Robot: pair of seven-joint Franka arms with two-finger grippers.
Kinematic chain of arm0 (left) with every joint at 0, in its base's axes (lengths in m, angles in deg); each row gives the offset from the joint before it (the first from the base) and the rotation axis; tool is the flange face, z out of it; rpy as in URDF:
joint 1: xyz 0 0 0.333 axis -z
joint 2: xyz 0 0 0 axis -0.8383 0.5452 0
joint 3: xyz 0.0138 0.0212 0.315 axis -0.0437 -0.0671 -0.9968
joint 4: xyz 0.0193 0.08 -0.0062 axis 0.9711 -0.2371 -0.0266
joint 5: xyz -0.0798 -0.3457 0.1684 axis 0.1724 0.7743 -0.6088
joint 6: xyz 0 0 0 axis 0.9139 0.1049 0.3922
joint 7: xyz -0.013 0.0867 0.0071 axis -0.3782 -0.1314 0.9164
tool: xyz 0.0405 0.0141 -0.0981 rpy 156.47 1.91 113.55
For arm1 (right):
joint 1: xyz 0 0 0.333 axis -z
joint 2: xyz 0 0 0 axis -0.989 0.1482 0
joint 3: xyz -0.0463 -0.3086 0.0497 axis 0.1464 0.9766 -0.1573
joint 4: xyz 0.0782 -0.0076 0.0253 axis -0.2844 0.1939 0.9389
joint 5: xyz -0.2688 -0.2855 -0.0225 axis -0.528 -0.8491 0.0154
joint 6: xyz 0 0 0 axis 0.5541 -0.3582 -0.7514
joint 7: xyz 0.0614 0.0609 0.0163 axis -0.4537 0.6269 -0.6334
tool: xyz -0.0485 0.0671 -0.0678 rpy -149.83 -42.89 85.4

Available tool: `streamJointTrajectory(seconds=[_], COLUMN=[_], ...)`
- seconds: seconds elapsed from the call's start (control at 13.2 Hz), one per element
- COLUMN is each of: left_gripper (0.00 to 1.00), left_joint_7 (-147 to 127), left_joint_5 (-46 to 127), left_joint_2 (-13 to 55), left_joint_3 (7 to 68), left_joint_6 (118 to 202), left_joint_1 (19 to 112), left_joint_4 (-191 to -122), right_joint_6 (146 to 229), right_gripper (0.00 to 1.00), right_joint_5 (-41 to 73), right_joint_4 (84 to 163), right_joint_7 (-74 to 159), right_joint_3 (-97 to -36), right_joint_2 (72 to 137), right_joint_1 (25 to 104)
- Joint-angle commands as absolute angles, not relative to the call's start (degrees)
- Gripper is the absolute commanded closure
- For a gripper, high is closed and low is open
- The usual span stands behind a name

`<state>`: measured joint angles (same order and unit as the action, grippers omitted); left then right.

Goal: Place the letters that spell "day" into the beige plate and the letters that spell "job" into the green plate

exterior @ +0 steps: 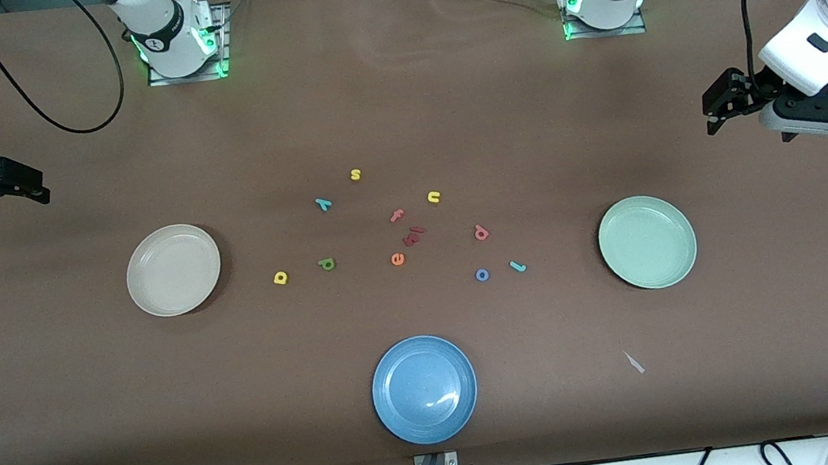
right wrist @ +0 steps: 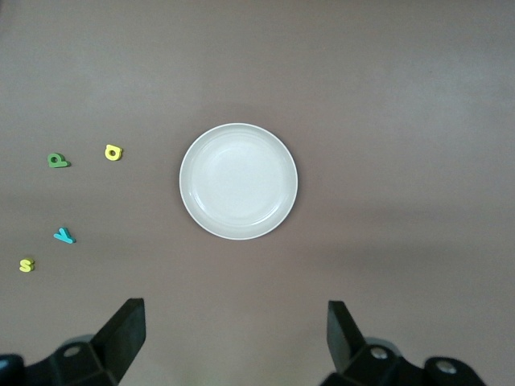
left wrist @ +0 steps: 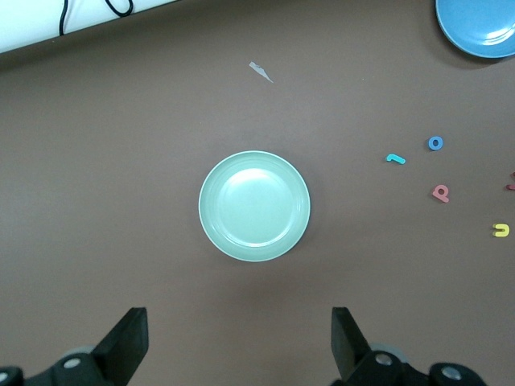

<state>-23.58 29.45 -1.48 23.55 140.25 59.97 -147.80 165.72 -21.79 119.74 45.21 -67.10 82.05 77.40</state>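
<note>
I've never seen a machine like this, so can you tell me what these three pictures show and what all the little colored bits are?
These are two robot arms at a brown table. The big picture looks down from a high camera facing them. The other two come from cameras on each arm's wrist.

The left end effector, the arm's pinching hand, hangs open over the table near the green plate. The right end effector hangs open near the beige plate. Neither holds anything.

A blue plate sits nearest the high camera. All three plates are empty.

The bits are foam letters lying between the plates: yellow a, green d, teal y, teal j, blue o, pink b, plus some extras.
</note>
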Motion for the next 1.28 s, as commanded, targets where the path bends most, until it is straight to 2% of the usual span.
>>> streamJointTrajectory(seconds=[0.0,1.21], left_gripper=[0.0,0.0], left_joint_7=[-23.9,-24.3], left_joint_5=[30.4,29.9], left_joint_2=[-0.7,-0.6], left_joint_3=[23.7,23.7], left_joint_6=[138.8,138.8], left_joint_1=[59.9,59.9], left_joint_4=[-145.8,-145.1], right_joint_6=[165.4,165.4], right_gripper=[0.0,0.0], right_joint_5=[-22.0,-22.0], right_joint_4=[119.4,119.4], right_joint_7=[45.1,45.1], right_joint_3=[-67.5,-67.5], right_joint_2=[82.1,82.1], right_joint_1=[77.8,77.7])
